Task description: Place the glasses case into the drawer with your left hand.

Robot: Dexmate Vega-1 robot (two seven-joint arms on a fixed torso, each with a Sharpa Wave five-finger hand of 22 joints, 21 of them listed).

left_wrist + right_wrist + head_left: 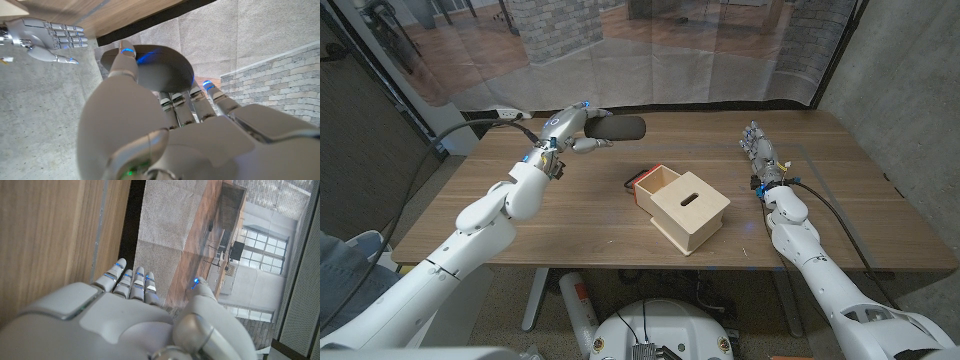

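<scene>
Dark oval glasses case (620, 128) held level above the table, apparently behind the open wooden drawer (681, 207).

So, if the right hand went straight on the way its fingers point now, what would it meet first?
Probably nothing on the table. The right hand points toward the table's far edge, and no object shows ahead of its fingers. Past the edge hangs the clear curtain, though the depth is unclear.
</scene>
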